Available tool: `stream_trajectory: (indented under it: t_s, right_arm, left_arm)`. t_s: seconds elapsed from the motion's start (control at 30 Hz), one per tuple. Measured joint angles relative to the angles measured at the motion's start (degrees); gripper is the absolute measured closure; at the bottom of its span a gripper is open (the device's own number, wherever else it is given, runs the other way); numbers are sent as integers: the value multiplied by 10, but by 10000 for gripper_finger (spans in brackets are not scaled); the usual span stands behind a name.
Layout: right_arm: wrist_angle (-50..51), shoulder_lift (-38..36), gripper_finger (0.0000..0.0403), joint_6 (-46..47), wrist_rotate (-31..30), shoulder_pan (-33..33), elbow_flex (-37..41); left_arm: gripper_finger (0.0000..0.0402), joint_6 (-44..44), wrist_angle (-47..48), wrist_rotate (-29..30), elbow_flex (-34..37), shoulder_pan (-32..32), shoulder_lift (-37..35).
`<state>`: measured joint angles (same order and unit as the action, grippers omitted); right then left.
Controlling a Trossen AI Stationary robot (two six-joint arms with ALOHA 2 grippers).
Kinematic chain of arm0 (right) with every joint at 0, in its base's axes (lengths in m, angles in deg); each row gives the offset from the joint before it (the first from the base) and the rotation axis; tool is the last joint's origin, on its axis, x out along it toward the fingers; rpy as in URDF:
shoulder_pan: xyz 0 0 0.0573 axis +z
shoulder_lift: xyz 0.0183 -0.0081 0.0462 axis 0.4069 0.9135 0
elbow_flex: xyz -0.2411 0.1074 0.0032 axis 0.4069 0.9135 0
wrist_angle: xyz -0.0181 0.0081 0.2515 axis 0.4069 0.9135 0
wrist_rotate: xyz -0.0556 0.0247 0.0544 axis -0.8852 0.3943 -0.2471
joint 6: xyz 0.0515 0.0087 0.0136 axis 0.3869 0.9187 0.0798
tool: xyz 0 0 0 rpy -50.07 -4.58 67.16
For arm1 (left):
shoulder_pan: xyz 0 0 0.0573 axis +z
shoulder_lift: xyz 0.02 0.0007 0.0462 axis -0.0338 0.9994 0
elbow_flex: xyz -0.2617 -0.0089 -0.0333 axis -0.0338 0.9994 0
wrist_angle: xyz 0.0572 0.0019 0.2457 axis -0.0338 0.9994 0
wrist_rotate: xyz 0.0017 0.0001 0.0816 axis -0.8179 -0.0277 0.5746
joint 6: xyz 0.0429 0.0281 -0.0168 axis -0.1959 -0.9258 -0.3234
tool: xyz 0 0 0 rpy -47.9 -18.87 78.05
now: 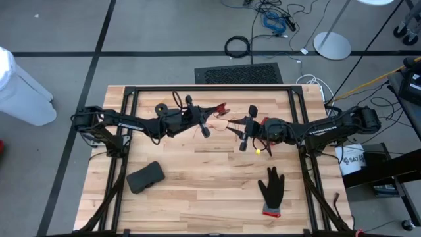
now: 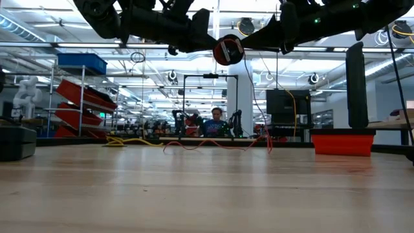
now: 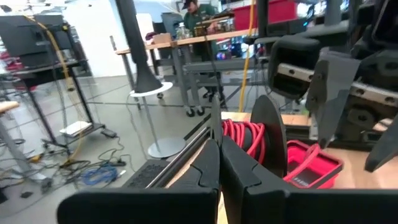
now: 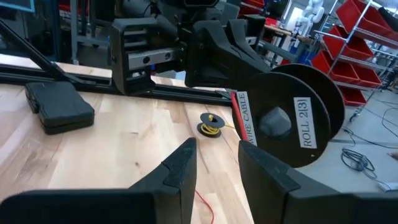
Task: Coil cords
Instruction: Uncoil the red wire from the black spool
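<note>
Wooden table (image 1: 197,191), workshop behind; left fingers (image 3: 219,163) pinched on red cord spool (image 3: 255,138); right fingers (image 4: 214,163) parted.

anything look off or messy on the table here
Mostly tidy. The red cord trails loose across the table instead of sitting on its spool, which hangs in the air between the two arms. Nothing looks spilled or damaged.

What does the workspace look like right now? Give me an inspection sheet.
Surface: wooden table, no spill seen.
Job's things: red cord spool held in the air; yellow cord spool lying on the table.
Clutter: black case, glove.
Pincers: left pincer shut on the red cord spool; right pincer open, facing it.
Cables: red cord trailing over the table; blue cable on the floor.
Surroundings: person far behind.
</note>
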<state>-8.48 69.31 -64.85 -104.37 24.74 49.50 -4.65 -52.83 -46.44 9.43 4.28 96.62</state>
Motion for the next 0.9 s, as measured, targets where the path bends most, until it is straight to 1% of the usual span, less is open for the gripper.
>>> stream_trajectory:
  t_s: [0.13, 0.5, 0.7, 0.9]
  right_arm:
    - [0, 0, 301, 4, 0, 0, 0]
    - [-18, 15, 332, 6, -1, 0, 0]
    - [-19, 15, 335, 0, -2, 3, 0]
    - [13, 4, 334, -3, -3, 22, 0]
  left_arm:
    - [402, 1, -4, -5, 0, -1, 0]
    - [402, 30, -11, -22, 0, -4, 0]
    - [402, 20, 0, -22, 0, -5, 0]
    - [402, 10, 29, -13, 0, -5, 0]
